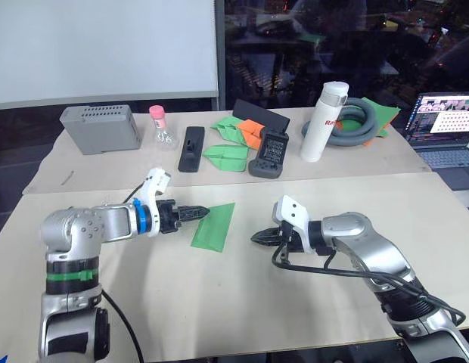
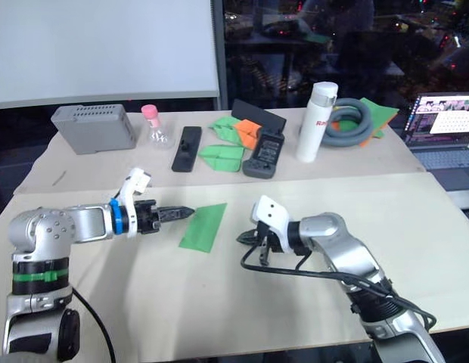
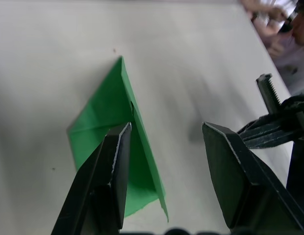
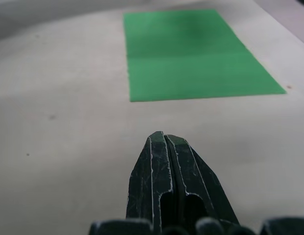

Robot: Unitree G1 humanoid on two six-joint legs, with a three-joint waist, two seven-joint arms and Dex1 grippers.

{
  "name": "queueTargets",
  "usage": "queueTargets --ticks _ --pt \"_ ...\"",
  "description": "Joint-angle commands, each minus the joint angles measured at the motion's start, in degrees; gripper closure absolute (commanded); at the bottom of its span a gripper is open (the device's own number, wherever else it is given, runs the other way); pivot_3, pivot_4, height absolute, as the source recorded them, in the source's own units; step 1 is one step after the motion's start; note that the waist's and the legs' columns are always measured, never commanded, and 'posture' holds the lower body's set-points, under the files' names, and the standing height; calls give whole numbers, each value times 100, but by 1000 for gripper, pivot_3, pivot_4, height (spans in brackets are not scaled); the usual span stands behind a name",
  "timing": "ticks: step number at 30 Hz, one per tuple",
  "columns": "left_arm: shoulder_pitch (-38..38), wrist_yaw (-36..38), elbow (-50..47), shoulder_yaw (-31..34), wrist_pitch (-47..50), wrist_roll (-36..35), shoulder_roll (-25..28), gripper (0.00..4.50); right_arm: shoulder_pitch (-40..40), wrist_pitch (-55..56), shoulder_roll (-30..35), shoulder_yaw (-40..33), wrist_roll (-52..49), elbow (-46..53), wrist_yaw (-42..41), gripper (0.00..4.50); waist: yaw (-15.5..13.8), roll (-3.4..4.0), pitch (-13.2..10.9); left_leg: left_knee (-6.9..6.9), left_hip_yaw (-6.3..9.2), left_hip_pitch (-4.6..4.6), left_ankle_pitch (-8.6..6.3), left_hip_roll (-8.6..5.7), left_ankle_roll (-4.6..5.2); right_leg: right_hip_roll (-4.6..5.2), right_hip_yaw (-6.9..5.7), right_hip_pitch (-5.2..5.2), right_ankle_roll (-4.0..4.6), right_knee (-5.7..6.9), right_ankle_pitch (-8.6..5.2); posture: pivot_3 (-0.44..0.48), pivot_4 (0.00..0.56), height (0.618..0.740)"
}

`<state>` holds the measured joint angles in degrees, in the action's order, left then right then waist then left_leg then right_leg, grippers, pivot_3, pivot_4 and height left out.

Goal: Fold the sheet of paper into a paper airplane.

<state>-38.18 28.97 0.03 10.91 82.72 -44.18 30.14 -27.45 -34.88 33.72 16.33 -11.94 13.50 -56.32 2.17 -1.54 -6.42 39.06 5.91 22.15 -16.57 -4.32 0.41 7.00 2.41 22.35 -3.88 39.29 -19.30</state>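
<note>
The sheet of paper stands partly open on the near table as a bright green strip, folded in half lengthwise. My left gripper reaches in from the left at the strip's far left edge. In the left wrist view its fingers stand open, one of them over the paper and the other beyond its long edge. A short gap to the right of the paper, my right gripper points at it, low over the table, shut and empty.
The far table holds a grey box, a pink-capped flask, a black bar, green and orange folded papers, a black handset, a white bottle and a grey hose coil. A laptop stands far right.
</note>
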Motion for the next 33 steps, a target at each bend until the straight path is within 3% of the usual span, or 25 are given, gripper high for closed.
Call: queueTargets --ticks 1,7,12,15,18,21,24,28,31,33 --pt "-382 -275 429 -254 -65 365 -190 2042 8 12 39 -173 -17 296 162 4500 -7 -1 0 1 0 0 0 0 0 0 0 -2 0 3 0 0 150 740" --pt "-579 -131 609 -702 -80 581 -287 2042 7 -208 50 -349 -153 509 398 4500 5 -2 -1 6 0 10 0 -3 0 0 0 0 0 4 0 0 150 740" --pt "-605 -196 568 -449 299 471 -480 3551 -10 -438 50 -452 -157 565 628 4500 3 -2 -1 7 0 9 0 -3 0 0 0 0 0 4 0 0 150 740" --pt "-778 -665 724 429 827 571 -950 4468 -20 -473 37 -461 -159 559 691 4500 -1 -3 -2 12 0 12 0 -4 1 0 -1 0 0 5 0 0 150 740" --pt "-819 -1288 717 1264 977 229 -1469 4468 -45 -480 20 -447 -158 540 720 4500 -9 -5 -2 21 0 16 -1 -5 2 1 -1 0 0 6 0 0 150 740" --pt "-718 -2407 633 2098 978 -478 -1970 4468 -64 -466 23 -440 -150 506 724 4500 -11 -9 -5 25 0 17 -2 -6 3 4 -1 -2 -1 11 1 0 150 740" --pt "-497 -3987 388 2949 978 -1390 -2616 4468 -83 -437 36 -441 -136 464 714 4500 -12 -15 -8 28 0 17 -3 -5 5 7 2 -3 -2 14 1 0 150 740" --pt "-292 -6459 -494 4067 978 -2604 -4285 4468 -167 -421 39 -494 -104 366 756 4500 -77 -48 -27 45 0 23 -7 -3 12 9 4 -7 -4 14 2 0 150 740" --pt "400 -8819 -903 3138 -461 -4825 -4975 4468 -257 -460 66 -553 -16 266 880 4500 -75 -77 -43 73 -1 39 -11 16 7 0 14 -3 -6 14 4 0 150 740" --pt "724 -9628 -982 2435 -1232 -5803 -5096 4468 -317 -474 90 -603 58 192 1008 4500 -196 -79 -44 75 -1 29 -12 10 7 1 15 -4 -8 30 6 0 150 740"
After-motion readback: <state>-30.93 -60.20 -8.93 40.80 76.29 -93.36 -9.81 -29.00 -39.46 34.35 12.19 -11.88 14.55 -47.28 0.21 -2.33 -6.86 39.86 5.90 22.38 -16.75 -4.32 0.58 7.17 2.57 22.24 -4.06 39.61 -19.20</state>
